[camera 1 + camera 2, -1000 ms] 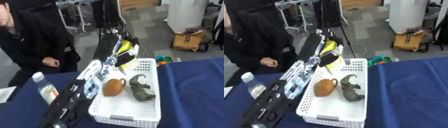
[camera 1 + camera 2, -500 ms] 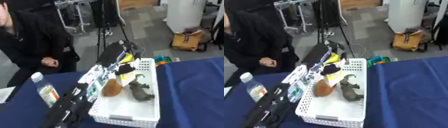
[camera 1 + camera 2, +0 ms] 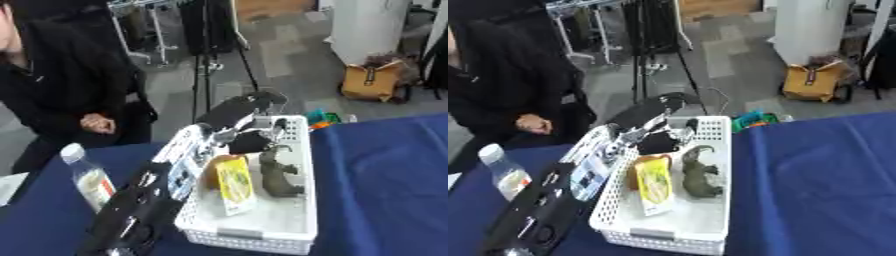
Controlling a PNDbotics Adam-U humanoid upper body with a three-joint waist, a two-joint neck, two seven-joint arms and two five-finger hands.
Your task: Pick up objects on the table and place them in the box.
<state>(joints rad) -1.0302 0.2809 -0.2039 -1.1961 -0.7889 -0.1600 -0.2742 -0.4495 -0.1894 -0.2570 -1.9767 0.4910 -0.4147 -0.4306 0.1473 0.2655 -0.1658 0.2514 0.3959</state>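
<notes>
A white slatted basket (image 3: 254, 231) stands on the blue table. Inside it lies a yellow packet (image 3: 234, 182), leaning over a brown rounded thing (image 3: 211, 172) that is mostly hidden. A grey-green toy elephant (image 3: 278, 175) lies beside the packet on the right. My left arm (image 3: 144, 200) comes in from the lower left along the basket's left side. My left hand (image 3: 249, 139) hovers over the basket's far end, above the packet, with its fingers spread and nothing in them. My right hand shows in neither view.
A water bottle (image 3: 87, 177) stands on the table left of my arm. A green and orange thing (image 3: 754, 119) sits just beyond the basket's far right corner. A person in black sits at the far left edge. Blue cloth (image 3: 385, 190) stretches to the right.
The yellow packet, held in my left hand over the basket's far end, has been let go and now lies inside the basket. The hand has opened.
</notes>
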